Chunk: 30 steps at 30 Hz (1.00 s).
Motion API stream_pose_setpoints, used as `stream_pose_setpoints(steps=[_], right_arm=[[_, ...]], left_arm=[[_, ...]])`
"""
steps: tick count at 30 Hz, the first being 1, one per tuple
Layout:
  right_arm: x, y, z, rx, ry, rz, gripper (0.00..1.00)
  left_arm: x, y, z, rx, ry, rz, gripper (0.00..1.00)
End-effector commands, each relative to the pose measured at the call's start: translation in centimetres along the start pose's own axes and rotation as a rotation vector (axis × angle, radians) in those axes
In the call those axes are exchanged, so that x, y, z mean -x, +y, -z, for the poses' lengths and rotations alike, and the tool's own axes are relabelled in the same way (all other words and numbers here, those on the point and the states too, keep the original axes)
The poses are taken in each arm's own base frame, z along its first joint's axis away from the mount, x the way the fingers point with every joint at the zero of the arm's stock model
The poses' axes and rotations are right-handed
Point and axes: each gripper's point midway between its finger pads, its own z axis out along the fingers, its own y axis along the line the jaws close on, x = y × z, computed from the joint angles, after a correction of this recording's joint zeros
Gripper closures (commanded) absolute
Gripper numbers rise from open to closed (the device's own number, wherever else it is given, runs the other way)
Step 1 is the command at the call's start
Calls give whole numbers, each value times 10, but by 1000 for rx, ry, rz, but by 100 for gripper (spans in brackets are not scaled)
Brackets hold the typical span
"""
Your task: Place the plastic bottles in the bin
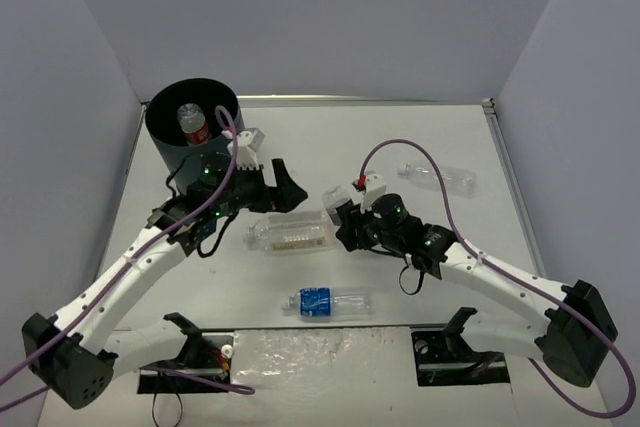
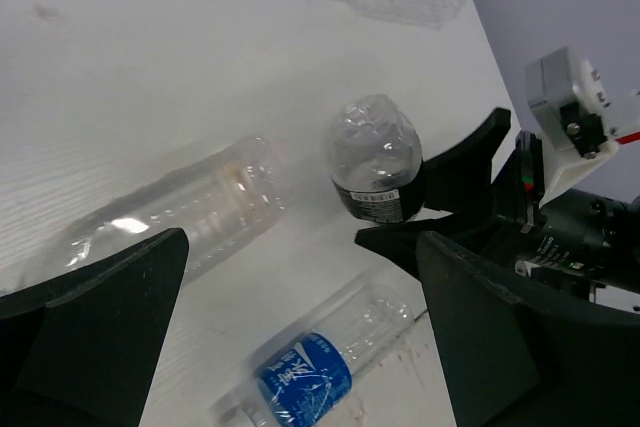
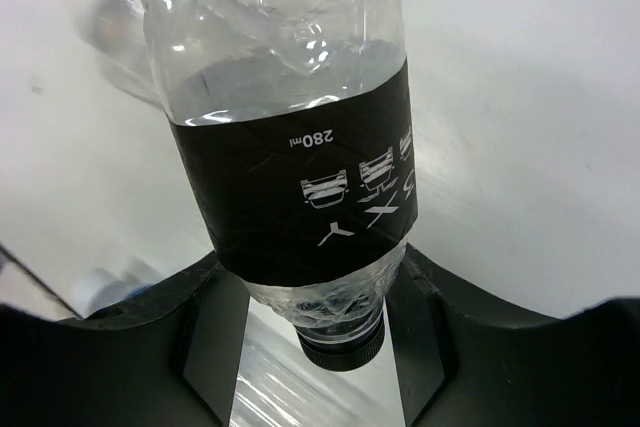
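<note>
Red-labelled bottle sat in the bin; your right gripper clasped the black-labelled bottle, left gripper gaped empty; three bottles lay outside.

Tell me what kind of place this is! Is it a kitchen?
Not a kitchen. It looks like a robot test booth: the left arm and right arm stand on a white table, plain walls close it in, and the right gripper holds a black-labelled bottle.
</note>
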Motion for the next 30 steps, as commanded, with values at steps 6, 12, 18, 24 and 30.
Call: stream_pose_setpoints(steps=[6, 12, 18, 24, 30], right_arm=[[96, 89, 5, 346, -310, 97, 92], [114, 107, 21, 437, -424, 98, 93], [127, 97, 39, 389, -498, 63, 82], [111, 85, 37, 326, -411, 32, 1], [96, 29, 38, 33, -367, -81, 0]], left_arm=[[40, -76, -24, -209, -142, 40, 3], [40, -76, -33, -193, -164, 72, 5], [44, -72, -23, -162, -201, 88, 91], [72, -57, 1, -35, -305, 69, 100], [157, -30, 66, 256, -534, -42, 100]])
